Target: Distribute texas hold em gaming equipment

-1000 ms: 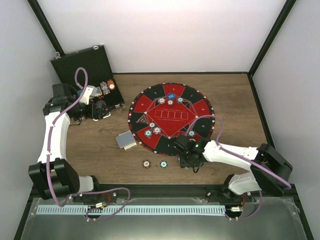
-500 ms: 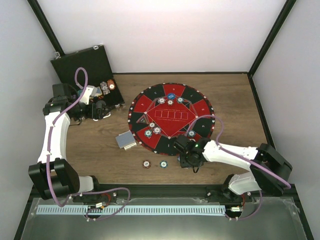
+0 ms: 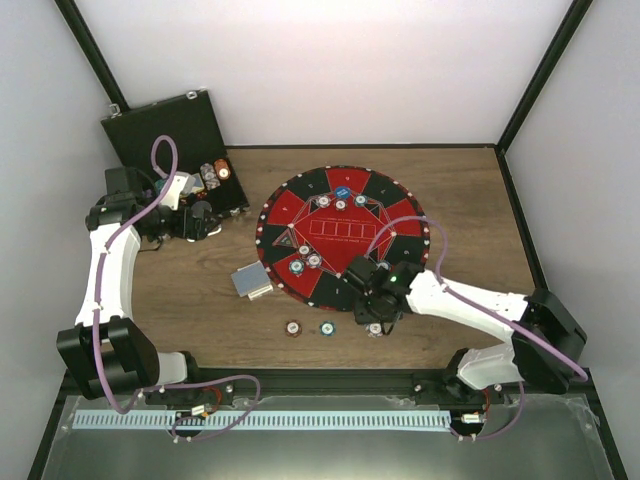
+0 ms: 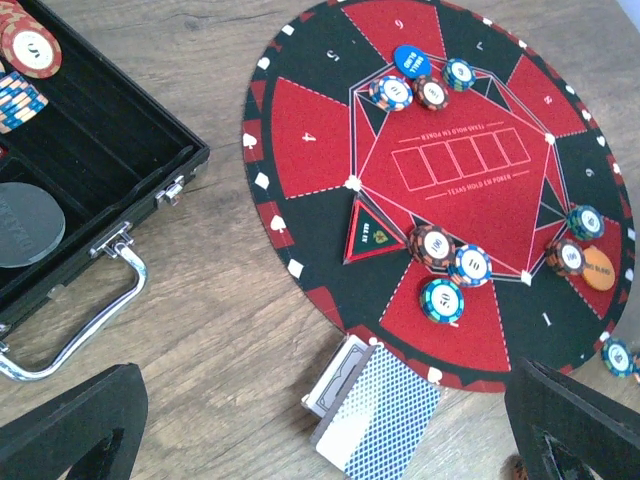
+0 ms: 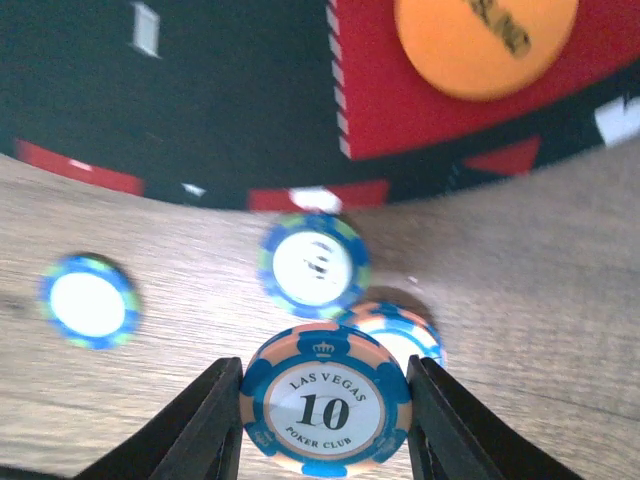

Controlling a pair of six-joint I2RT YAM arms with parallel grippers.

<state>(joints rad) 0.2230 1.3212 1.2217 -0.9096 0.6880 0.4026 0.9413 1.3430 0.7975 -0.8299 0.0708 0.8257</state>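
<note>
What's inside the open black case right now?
Inside the black case: a brown chip stack, a blue-striped chip stack and a grey disc. The rest is cut off in the wrist view, and the left arm covers part from above.

The wooden table [image 3: 480, 180] carries a round mat [image 3: 345, 232], black case [image 3: 170, 135], card deck [image 3: 251, 281] and loose chips [image 3: 293, 327].

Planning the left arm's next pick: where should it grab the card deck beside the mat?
Probably top-down, left pincer closing across the deck's two long edges at mid-length. It lies flat on the table, slightly fanned, one short end near the mat's rim, so the long sides look freest.
</note>
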